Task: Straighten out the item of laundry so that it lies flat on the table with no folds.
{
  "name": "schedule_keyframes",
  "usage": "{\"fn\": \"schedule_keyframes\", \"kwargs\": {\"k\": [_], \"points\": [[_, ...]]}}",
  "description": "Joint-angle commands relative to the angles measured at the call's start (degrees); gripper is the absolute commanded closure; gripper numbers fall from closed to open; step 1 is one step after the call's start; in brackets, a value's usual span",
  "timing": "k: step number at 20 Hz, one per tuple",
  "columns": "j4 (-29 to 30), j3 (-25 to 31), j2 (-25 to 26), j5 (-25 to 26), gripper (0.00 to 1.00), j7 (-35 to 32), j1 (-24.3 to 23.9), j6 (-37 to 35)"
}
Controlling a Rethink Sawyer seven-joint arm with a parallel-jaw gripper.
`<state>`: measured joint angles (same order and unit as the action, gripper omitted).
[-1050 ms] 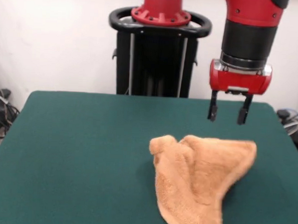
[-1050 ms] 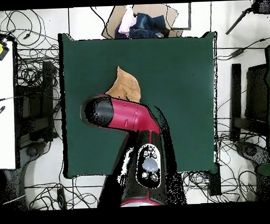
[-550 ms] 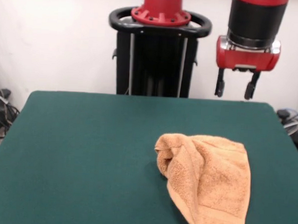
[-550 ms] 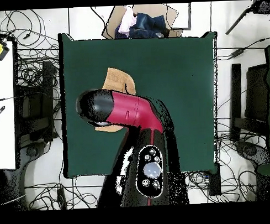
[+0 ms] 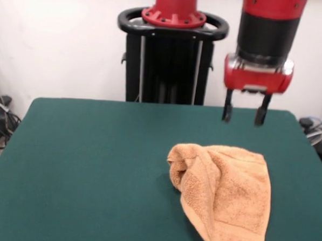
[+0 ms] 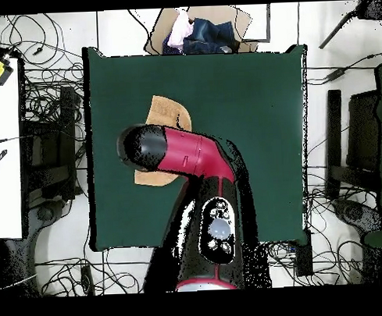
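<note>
Presently | hand [image 5: 242, 114] empty, fingers parted, hanging clear above the middle of the towel [image 5: 222, 194] | towel on the worktop [image 5: 83, 165], front-view right of centre, left side bunched in a fold | judged: positioned for a fresh grasp.

Front view low across table [image 5: 94, 149], overhead straight down, both sharing it

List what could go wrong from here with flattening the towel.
The towel is bunched, with a rolled fold at its left edge; a pinch there may catch several layers and only drag the lump across the table. The open tool hangs above the towel's middle, so a straight descent could press the folds instead of spreading them.
</note>
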<state>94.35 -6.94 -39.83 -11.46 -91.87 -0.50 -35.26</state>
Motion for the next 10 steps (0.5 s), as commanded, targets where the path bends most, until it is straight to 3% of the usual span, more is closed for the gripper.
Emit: {"fn": "schedule_keyframes", "kwargs": {"k": [1, 6, 10], "points": [[0.4, 7.5, 13.9, 4.1, 0.00, -5.3, -4.0, 17.4], [-6.7, 9.4, 24.7, 6.6, 0.00, -4.0, -4.5, 28.9], [-13.8, 10.4, 31.5, 8.4, 0.00, -2.4, -4.7, 32.7]]}}
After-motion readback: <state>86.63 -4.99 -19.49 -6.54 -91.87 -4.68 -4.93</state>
